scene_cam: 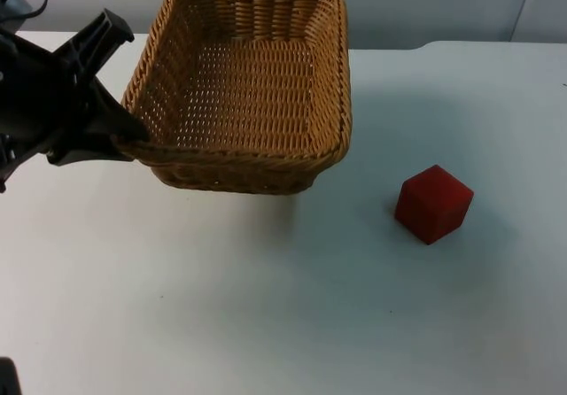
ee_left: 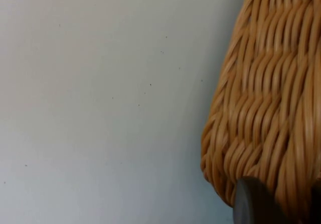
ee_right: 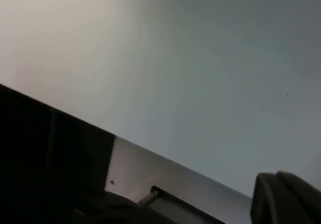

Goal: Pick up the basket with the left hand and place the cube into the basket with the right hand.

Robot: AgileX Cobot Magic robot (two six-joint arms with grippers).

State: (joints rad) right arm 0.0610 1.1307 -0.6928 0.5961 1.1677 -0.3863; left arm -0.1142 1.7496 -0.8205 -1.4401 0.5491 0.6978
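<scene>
The basket (scene_cam: pixel 244 85) is clamped at its near-left rim by the left gripper (scene_cam: pixel 124 134) and appears raised. The cube (scene_cam: pixel 433 204) rests on the table (scene_cam: pixel 266 306), well right. The one-corner grip may let the basket tilt or slip. The right gripper (ee_right: pixel 281 199) waits; it is shut and empty.

Left arm enters from the table's far left corner; the left gripper (scene_cam: pixel 124 134) is clamped on the wicker basket's (scene_cam: pixel 248 85) left rim, a fingertip (ee_left: pixel 253 204) pressed against the weave. Right gripper (ee_right: pixel 286 199) points at the table edge.
</scene>
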